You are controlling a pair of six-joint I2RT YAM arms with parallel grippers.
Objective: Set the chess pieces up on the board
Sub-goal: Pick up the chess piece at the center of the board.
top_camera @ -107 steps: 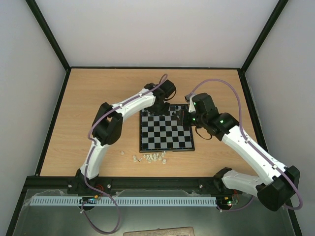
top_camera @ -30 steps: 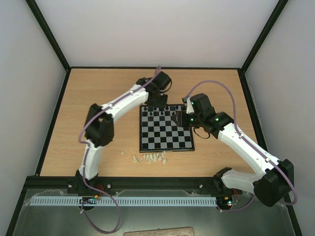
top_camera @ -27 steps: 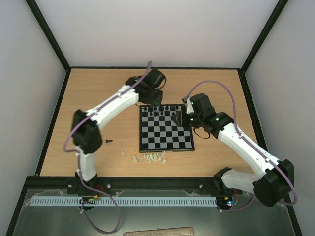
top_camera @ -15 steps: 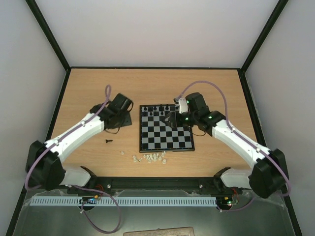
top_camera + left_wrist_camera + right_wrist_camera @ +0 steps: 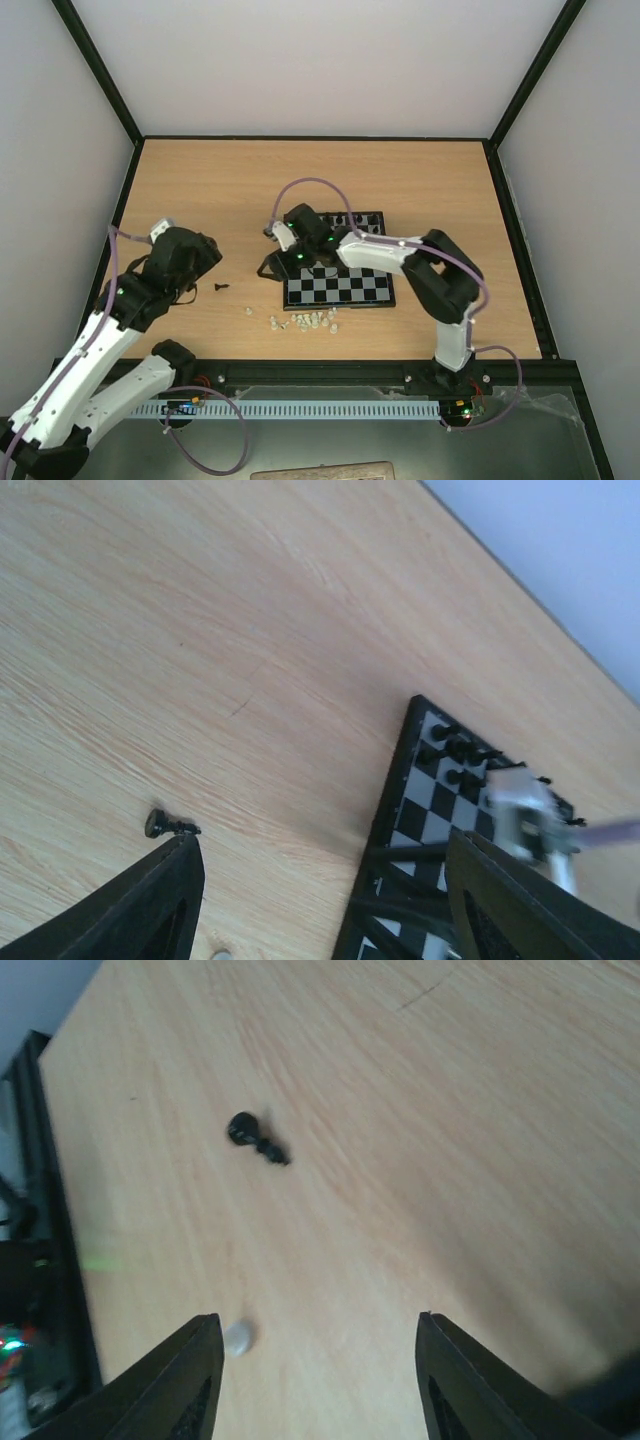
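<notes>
The chess pieces (image 5: 352,218) are partly set. A line of tiny black men stands along the far edge of the board (image 5: 345,290), with a few more in the next row by its far left corner, as the left wrist view shows. The right arm (image 5: 385,250) covers much of the board's middle, so I cannot count them. The near rows that show are bare.

I judge the job about midway. One black piece (image 5: 220,288) lies on its side on the table (image 5: 420,180), well off the board's left edge, and it has yet to be fetched and stood up. It is slim, with a round base and a narrow neck — likely to roll or slip if pinched while lying flat.

The board itself is black-rimmed, checkered black and pale grey, and sits near the table's middle. The whitish pieces (image 5: 305,322) lie in a loose cluster just off its near edge.

The right gripper (image 5: 318,1360) hangs past the board's left edge, jaws standing wide with nothing between them — the fallen piece lies ahead of it. The left gripper (image 5: 322,865) is over the left part of the table, jaws likewise wide apart and empty, with the fallen piece close beside one finger.
</notes>
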